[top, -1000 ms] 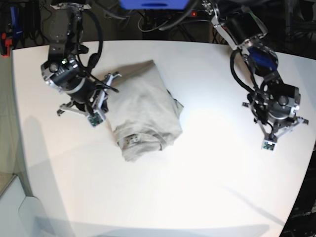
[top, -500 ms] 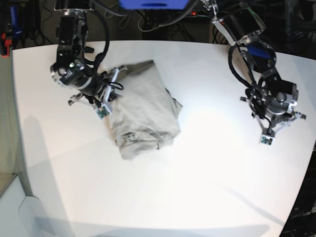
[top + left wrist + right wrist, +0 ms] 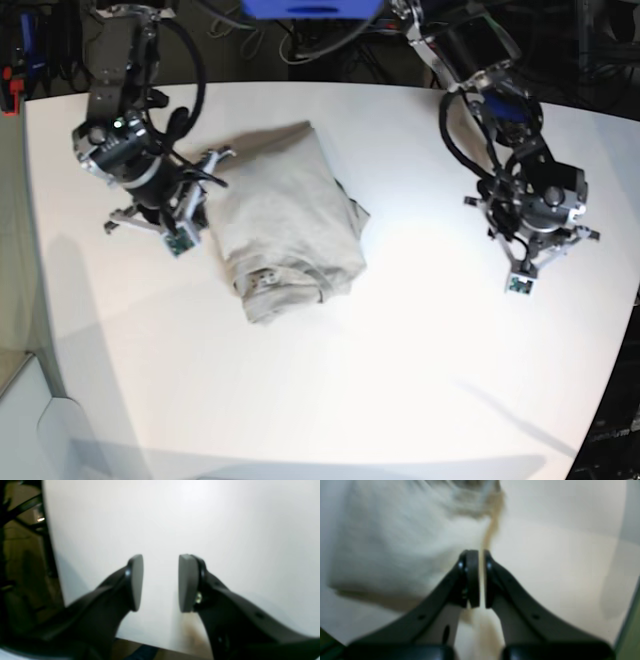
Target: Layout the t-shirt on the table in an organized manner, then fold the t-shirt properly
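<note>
Shirt [image 3: 290,235] sits folded into a lumpy bundle mid-worktop [image 3: 400,380]; mostly done, just tidying left. Right gripper [image 3: 481,578] pinched shut beside it, left gripper [image 3: 160,582] partly open, empty, far off

Right wrist view soft and blurred: t-shirt [image 3: 402,542] ahead-left of right gripper [image 3: 481,577] shows no weave, seam or hem detail; its far end cut by top picture edge. Whether pads [image 3: 473,577] pinch fabric edge: cannot tell. Left wrist view: left gripper [image 3: 160,582] finger bases cut by bottom edge; dark frame [image 3: 22,517] far left out of focus.
</note>
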You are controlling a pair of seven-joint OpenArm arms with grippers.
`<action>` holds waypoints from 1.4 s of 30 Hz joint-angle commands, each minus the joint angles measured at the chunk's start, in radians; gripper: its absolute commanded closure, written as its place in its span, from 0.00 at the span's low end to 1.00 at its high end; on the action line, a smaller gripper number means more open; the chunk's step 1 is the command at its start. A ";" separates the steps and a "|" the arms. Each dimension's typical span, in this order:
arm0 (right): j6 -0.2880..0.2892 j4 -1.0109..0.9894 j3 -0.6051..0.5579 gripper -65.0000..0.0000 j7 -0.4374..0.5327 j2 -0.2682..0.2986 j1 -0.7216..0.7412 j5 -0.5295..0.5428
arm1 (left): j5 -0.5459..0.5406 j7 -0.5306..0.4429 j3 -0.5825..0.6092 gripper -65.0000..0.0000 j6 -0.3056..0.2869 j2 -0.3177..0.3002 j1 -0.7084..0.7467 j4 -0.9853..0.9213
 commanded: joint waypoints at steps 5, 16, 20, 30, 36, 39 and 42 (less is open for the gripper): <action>0.017 -0.073 0.080 0.97 0.041 0.008 0.047 0.013 | 0.004 -0.003 0.001 0.79 0.005 -0.008 -0.037 -0.054; 0.017 -0.199 0.105 0.97 0.042 0.056 0.098 0.013 | -0.077 -0.002 0.024 0.86 0.005 -0.008 -0.006 -0.195; 0.017 -0.208 0.102 0.97 0.042 0.052 0.095 0.013 | -0.077 -0.002 0.113 0.86 0.005 -0.008 -0.001 -0.238; 0.017 -0.209 0.079 0.97 0.042 0.028 0.066 0.013 | -0.079 -0.011 0.312 0.86 0.005 -0.008 -0.043 -0.364; 0.017 -0.205 -0.018 0.97 0.042 0.028 0.018 0.013 | -0.151 -0.014 0.375 0.86 0.005 -0.008 -0.095 -0.469; 0.017 -0.202 -0.052 0.97 0.042 0.026 0.000 0.013 | -0.208 -0.014 0.400 0.86 0.005 -0.008 -0.115 -0.502; 0.017 -0.200 -0.072 0.97 0.042 0.014 -0.006 0.011 | -0.232 -0.034 0.439 0.86 0.005 -0.008 -0.141 -0.560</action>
